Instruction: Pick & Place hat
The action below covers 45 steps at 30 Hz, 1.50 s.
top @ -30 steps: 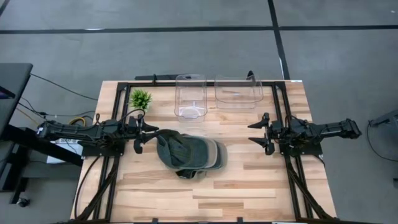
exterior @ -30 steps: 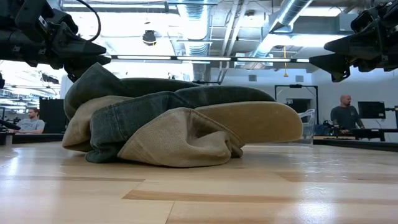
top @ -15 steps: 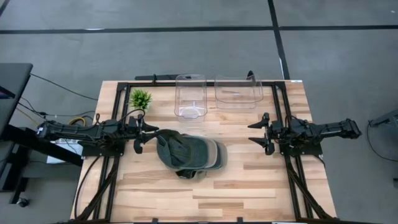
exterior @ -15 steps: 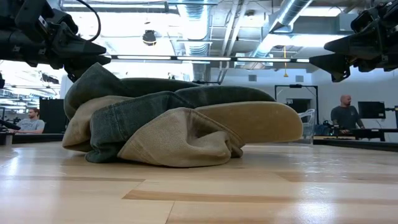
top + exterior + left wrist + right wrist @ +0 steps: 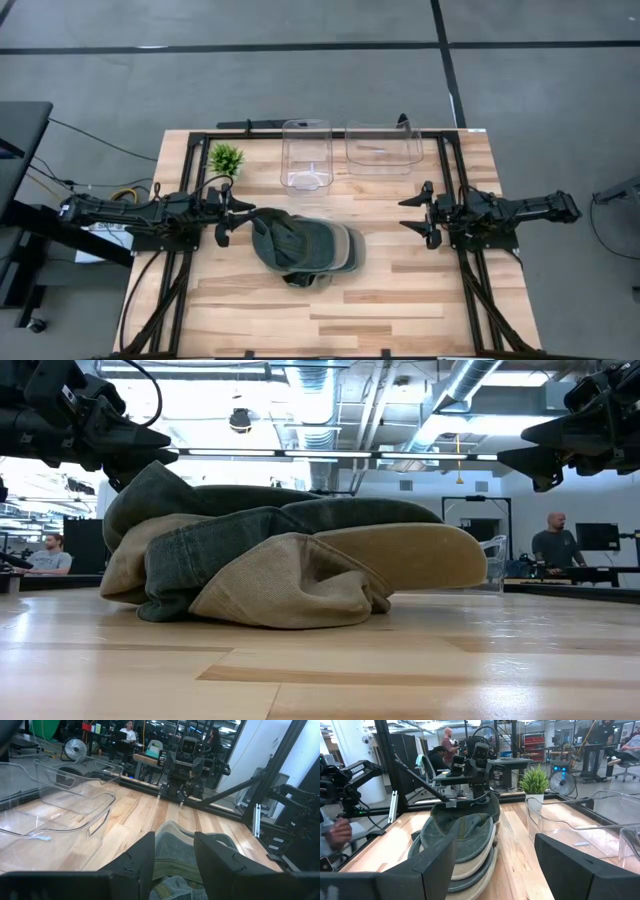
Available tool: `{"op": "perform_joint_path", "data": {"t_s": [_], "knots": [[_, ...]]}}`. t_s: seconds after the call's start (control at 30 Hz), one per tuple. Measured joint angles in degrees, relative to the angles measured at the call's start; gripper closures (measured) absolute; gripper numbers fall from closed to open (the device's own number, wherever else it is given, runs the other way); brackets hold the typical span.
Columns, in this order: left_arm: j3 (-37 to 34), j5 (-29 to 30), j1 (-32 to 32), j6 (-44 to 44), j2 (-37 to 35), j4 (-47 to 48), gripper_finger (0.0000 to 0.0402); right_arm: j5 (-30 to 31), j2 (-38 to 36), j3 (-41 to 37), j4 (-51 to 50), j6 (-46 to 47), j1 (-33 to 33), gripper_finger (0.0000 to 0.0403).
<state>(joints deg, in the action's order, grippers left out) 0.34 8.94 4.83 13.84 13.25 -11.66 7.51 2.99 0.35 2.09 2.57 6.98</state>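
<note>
overhead and level views of a wooden table (image 5: 400,290) with both arms stretched out low and horizontal, pointing inward at each other. the hats (image 5: 303,248), a stack of green and tan caps with crumpled crowns, lie at mid-table, slightly toward the left arm. the left gripper (image 5: 228,217) hovers above the table just beside the stack's edge; its fingers (image 5: 142,862) are spread partway with the caps showing in the gap between them, and they hold nothing. the right gripper (image 5: 420,214) hangs well apart from the stack on the opposite side, its fingers (image 5: 437,857) spread wide and empty. two clear plastic bins (image 5: 307,154) (image 5: 383,147) stand side by side along the far edge. a small potted plant (image 5: 226,158) stands next to the left-hand bin, near the left arm.
</note>
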Motion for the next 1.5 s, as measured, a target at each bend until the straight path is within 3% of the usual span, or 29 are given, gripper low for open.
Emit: {"op": "perform_joint_path", "data": {"t_s": [0.87, 1.13, 1.5], "knots": [[0.01, 0.01, 0.0, 0.12, 0.01, -5.06, 0.0268, 0.0, 0.01, 0.01, 0.0, 0.0, -0.01, 0.0143], [0.01, 0.0, 0.01, -2.74, -0.01, -12.12, 0.0268, 0.0, -0.01, -0.01, 0.0, 0.0, 0.01, 0.0143], [0.02, -3.4, 0.56, 14.85, 6.62, -12.36, 0.0268, 0.0, 0.01, 0.0, 0.02, 0.01, -0.01, 0.0143]]}}
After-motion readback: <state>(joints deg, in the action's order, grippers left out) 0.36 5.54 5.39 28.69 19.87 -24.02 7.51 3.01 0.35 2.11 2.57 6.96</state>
